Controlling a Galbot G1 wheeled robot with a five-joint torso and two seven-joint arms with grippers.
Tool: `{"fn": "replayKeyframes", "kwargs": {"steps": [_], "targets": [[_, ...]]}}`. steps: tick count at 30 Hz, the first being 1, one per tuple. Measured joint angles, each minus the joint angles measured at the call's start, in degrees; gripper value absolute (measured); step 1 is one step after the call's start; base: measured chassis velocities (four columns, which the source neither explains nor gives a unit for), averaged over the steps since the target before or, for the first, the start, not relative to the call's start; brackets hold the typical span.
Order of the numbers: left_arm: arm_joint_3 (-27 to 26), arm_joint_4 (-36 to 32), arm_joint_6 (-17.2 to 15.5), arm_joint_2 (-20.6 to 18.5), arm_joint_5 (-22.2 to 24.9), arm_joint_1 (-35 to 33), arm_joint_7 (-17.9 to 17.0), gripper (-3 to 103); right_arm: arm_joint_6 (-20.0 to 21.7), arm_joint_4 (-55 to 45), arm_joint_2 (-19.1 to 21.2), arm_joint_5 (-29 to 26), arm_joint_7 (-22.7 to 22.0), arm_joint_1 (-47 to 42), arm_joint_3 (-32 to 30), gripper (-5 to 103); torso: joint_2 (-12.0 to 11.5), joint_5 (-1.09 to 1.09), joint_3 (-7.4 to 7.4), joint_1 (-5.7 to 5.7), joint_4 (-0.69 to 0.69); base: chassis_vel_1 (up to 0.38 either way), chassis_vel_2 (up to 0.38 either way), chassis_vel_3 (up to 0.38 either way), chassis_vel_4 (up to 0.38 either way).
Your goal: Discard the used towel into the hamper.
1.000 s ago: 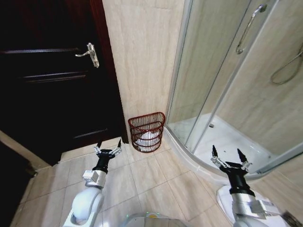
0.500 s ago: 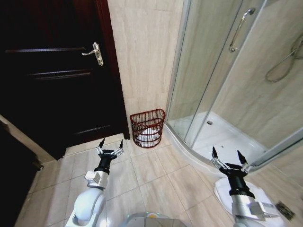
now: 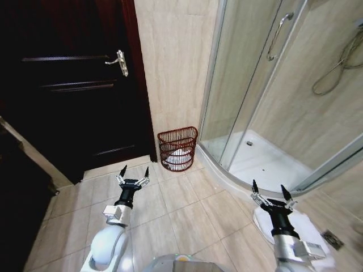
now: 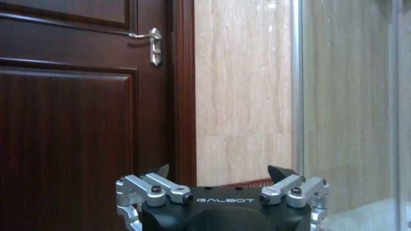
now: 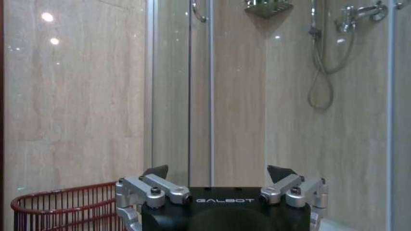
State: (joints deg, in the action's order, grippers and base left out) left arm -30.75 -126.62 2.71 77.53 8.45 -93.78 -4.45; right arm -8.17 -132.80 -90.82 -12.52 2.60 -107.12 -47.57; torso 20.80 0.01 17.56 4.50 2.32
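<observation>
The hamper [image 3: 178,148], a small round red-brown wire basket, stands on the tiled floor against the beige wall between the dark door and the shower. A white towel [image 3: 179,154] lies inside it. Its rim [image 5: 64,199] also shows in the right wrist view. My left gripper [image 3: 134,171] is open and empty, well above the floor a short way in front of and left of the hamper. Farther right, near the shower's curved step, my right gripper [image 3: 266,191] is open and empty too.
A dark wooden door [image 3: 68,90] with a metal handle [image 3: 119,59] stands to the hamper's left. The glass shower enclosure [image 3: 266,85] with a raised white base [image 3: 266,164] fills the right. A white towel lies on the floor under my right arm. Open tiled floor lies between.
The whole view has shifted: the hamper, door and shower look smaller and farther off, so the camera has backed away. Both grippers keep their open pose.
</observation>
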Motion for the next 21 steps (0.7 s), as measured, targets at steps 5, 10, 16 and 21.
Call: {"fn": "replayKeyframes", "kwargs": {"steps": [5,10,16,21], "targets": [[0.43,-0.09,-0.07,0.10,-0.13,0.18,-0.08,100,-0.79,0.62,-0.44,-0.52,-0.03,0.00,-0.38,100,0.00,-0.01,-0.01,-0.01,0.00,0.070,-0.068,-0.075,0.066],[1.32,-0.57,-0.23,0.56,-0.45,0.38,-0.19,100,-1.72,0.86,-1.18,-1.26,-0.49,-0.75,-0.66,100,0.00,0.00,0.00,0.00,0.00,0.000,0.000,0.000,0.000],[2.32,-0.79,0.03,0.26,-0.85,0.48,-0.15,100,-2.53,1.37,-1.31,-1.05,-1.33,-1.39,-0.74,100,0.00,-0.01,0.01,0.00,0.00,0.000,0.000,0.000,0.000],[2.99,-1.04,0.04,-0.31,-0.86,1.01,-0.15,100,-2.73,1.29,-1.37,-0.70,-1.44,-1.41,-0.79,100,0.00,-0.01,0.00,0.00,0.00,0.000,0.000,0.000,0.000]]}}
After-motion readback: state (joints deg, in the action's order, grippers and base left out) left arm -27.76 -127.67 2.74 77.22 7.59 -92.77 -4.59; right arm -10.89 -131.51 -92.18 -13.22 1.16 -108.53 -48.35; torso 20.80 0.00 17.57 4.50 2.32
